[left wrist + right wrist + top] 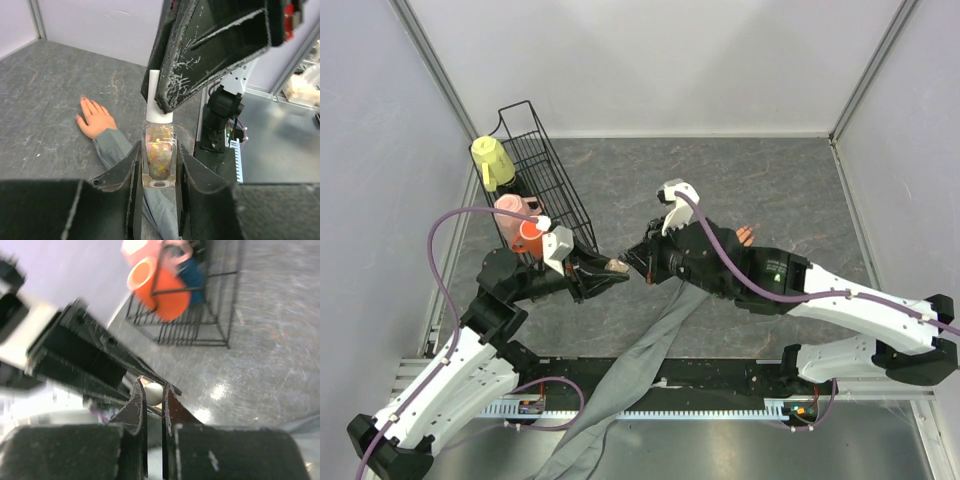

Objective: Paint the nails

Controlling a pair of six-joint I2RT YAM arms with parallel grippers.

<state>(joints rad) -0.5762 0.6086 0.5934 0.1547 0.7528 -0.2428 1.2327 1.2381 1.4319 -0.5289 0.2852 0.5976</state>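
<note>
- Grey sleeve [650, 350]: its long axis runs from near left to far right across the desk [790, 180].
- Left claw [159, 156]: clamped on a glitter polish bottle [159, 169], left of the sleeve.
- Right claw [152, 390]: pinched narrow on the bottle's white cap [160, 106].
- Mannequin hand [95, 119]: lies flat, right of and beyond both claws, with the right arm nearer. The nails [82, 99] look reddish.
- Top view: the right arm hides most of the hand. The left wrist view shows it whole.
- Wire basket [545, 170]: far left.

Robot lab test cell: plain panel walls [650, 60] w/ alu corner posts [428, 62], grey counter [770, 190], arm bases [915, 362] bolted to rail [720, 380] at 6 o'clock.
</note>
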